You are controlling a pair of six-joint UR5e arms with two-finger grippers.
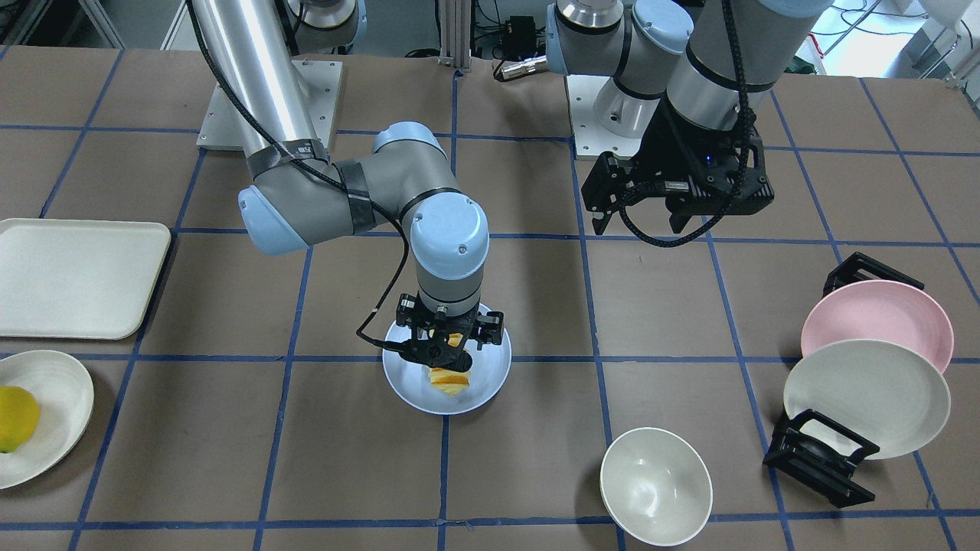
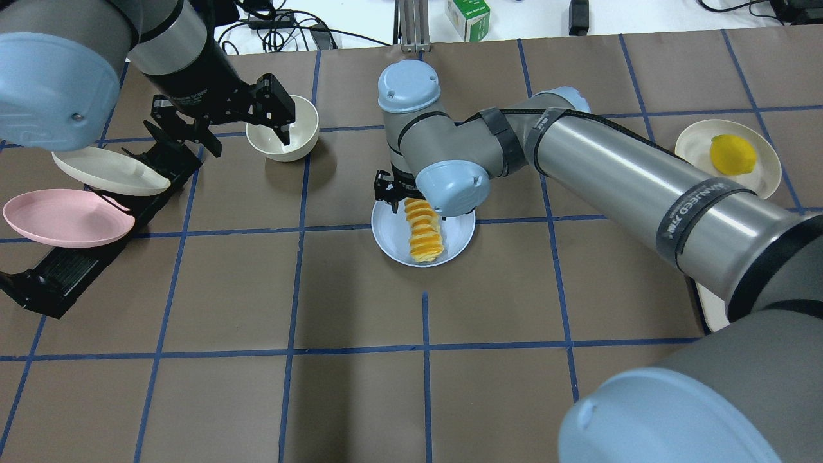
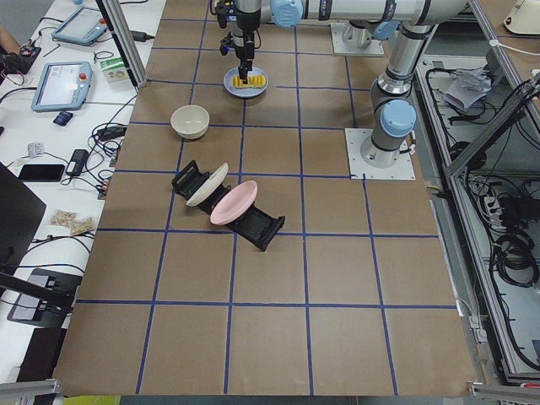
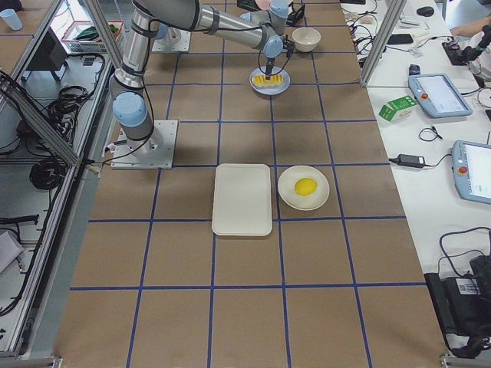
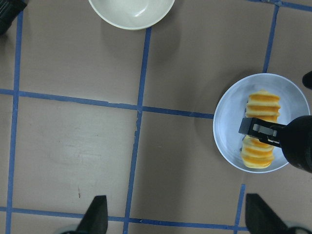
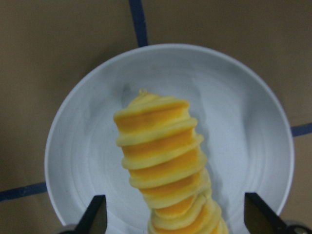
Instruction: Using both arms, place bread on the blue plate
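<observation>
The bread (image 1: 448,379), a yellow-orange ridged loaf, lies on the blue plate (image 1: 406,386) at the table's middle. Both also show in the overhead view as bread (image 2: 424,235) on plate (image 2: 388,233), and in the left wrist view as bread (image 5: 261,102) on plate (image 5: 228,122). My right gripper (image 1: 444,348) hangs straight down just over the bread (image 6: 163,156). Its fingers (image 6: 95,214) stand wide apart on either side of the loaf, not touching it. My left gripper (image 1: 643,222) is open and empty, high above the table. In the overhead view it (image 2: 244,132) is at the bowl's left edge.
A white bowl (image 1: 656,486) stands near the operators' edge. A black rack holds a pink plate (image 1: 880,321) and a cream plate (image 1: 865,398). On the other side are a cream tray (image 1: 76,275) and a cream plate with a yellow fruit (image 1: 15,417).
</observation>
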